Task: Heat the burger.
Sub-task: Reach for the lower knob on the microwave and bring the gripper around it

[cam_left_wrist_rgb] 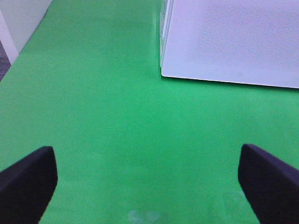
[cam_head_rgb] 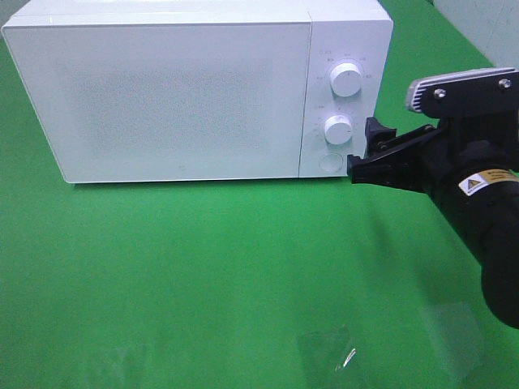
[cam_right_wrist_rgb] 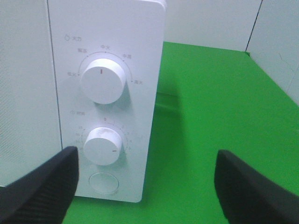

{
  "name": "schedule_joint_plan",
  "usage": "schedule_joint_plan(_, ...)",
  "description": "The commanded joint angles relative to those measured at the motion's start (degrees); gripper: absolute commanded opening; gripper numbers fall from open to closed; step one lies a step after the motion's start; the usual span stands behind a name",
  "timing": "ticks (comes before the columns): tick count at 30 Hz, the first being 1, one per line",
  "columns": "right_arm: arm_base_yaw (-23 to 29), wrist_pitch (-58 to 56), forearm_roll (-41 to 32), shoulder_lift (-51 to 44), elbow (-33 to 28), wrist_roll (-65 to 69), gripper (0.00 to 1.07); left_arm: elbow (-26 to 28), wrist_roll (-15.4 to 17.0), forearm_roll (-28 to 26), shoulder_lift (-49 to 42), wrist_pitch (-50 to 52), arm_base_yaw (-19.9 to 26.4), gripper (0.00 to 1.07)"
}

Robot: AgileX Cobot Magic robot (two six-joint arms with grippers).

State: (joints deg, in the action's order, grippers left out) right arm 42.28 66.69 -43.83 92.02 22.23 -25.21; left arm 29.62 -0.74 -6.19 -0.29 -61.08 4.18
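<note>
Right gripper (cam_head_rgb: 362,148): jaws wide, holding nothing, just beside the microwave (cam_head_rgb: 178,89) at its control panel, level with the lower dial (cam_right_wrist_rgb: 103,145) and round button (cam_right_wrist_rgb: 103,183), the upper dial (cam_right_wrist_rgb: 102,80) above them. Left gripper (cam_left_wrist_rgb: 147,158): jaws wide, empty, over the green counter (cam_head_rgb: 203,267) before the microwave's closed door, near one lower corner. Burger: not visible in any view.
</note>
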Motion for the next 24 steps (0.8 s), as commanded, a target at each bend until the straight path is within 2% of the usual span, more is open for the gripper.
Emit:
schedule_joint_plan(1,1.89,2.58,-0.4,3.78,2.98,-0.86,0.76,-0.06,-0.11,-0.29,-0.8,0.06,0.11,1.01)
schedule_joint_plan(9,1.89,5.21,-0.69,10.54,7.33,-0.23,0.76,-0.06,-0.11,-0.29,-0.8,0.06,0.11,1.01)
schedule_joint_plan(16,1.72,4.76,-0.74,11.97,9.22,2.41,0.76,-0.06,-0.11,-0.29,-0.8,0.06,0.11,1.01)
schedule_joint_plan(24,0.34,4.41,0.11,17.36,13.98,2.46,0.76,-0.06,-0.11,-0.23,-0.23,0.06,0.11,1.01)
